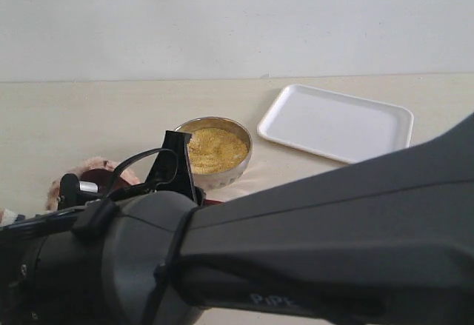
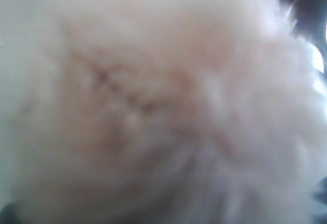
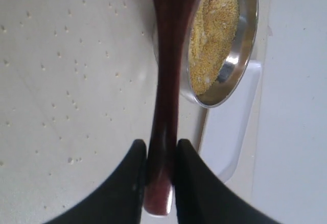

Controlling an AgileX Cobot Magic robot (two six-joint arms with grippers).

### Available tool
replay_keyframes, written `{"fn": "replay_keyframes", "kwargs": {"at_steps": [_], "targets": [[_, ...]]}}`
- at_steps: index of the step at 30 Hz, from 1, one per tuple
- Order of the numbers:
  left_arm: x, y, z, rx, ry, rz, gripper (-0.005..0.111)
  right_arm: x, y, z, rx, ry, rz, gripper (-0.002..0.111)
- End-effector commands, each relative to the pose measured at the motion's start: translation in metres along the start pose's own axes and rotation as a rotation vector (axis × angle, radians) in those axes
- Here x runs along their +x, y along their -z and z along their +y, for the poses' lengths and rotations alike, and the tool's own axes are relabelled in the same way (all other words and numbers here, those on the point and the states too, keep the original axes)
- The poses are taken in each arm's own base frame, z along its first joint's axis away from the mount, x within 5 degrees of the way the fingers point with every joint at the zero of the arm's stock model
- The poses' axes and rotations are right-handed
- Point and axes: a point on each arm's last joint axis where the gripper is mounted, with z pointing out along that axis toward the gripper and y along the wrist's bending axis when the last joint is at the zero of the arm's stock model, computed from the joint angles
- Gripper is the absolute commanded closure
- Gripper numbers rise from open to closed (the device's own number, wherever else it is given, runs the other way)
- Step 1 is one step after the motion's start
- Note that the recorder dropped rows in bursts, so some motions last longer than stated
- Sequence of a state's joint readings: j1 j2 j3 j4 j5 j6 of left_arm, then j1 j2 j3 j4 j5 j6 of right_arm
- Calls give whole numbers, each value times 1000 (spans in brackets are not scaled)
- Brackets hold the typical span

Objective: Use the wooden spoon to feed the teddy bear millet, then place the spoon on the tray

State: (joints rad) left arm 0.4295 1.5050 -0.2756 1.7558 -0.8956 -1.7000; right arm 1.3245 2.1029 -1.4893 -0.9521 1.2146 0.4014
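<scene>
Exterior view: a pale beige tabletop (image 1: 74, 118) carries the flat white rectangular tray (image 1: 337, 124) at right and the fluffy light-brown teddy bear (image 2: 163, 106) at left. The round silver metal bowl (image 1: 222, 177) of yellow millet (image 1: 215, 149) sits between them. The right gripper (image 3: 161, 150) pinches the glossy reddish-brown wooden spoon (image 3: 166, 55) by its handle, beside the bowl. Fur hides the left gripper, so I cannot tell its state.

A pale beige tabletop (image 1: 74, 110) is spreading across the frame's middle, a plain white wall (image 1: 222, 21) is filling the top, and a round silver metal bowl (image 1: 231, 177) is sitting near centre.
</scene>
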Motion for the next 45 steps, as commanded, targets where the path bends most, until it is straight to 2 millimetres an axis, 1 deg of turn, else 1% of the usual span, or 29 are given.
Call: {"fn": "replay_keyframes", "kwargs": {"at_steps": [1, 3, 6, 14, 17, 18, 22, 24, 36, 38, 41, 45], "targets": [[-1, 1, -2, 18, 0, -13, 101, 4, 3, -6, 13, -1, -2, 107], [-1, 1, -2, 18, 0, -13, 101, 4, 9, -6, 14, -6, -16, 107], [-1, 1, -2, 18, 0, -13, 101, 4, 6, -9, 20, -11, -11, 107], [-1, 1, -2, 18, 0, -13, 101, 6, 13, -17, 26, -20, -31, 107], [-1, 1, -2, 18, 0, -13, 101, 8, 19, -31, 47, -43, -53, 107], [-1, 1, -2, 18, 0, -13, 101, 11, 21, -38, 49, -62, -56, 107], [-1, 1, -2, 18, 0, -13, 101, 15, 27, -48, 41, -76, -67, 107], [-1, 1, -2, 18, 0, -13, 101, 15, 30, -47, 39, -74, -73, 107], [-1, 1, -2, 18, 0, -13, 101, 12, 30, -44, 36, -65, -97, 107], [-1, 1, -2, 18, 0, -13, 101, 10, 28, -41, 36, -56, -93, 107], [-1, 1, -2, 18, 0, -13, 101, 8, 19, -31, 35, -3, -64, 107], [-1, 1, -2, 18, 0, -13, 101, 3, 4, -17, 48, 43, -33, 107]]}}
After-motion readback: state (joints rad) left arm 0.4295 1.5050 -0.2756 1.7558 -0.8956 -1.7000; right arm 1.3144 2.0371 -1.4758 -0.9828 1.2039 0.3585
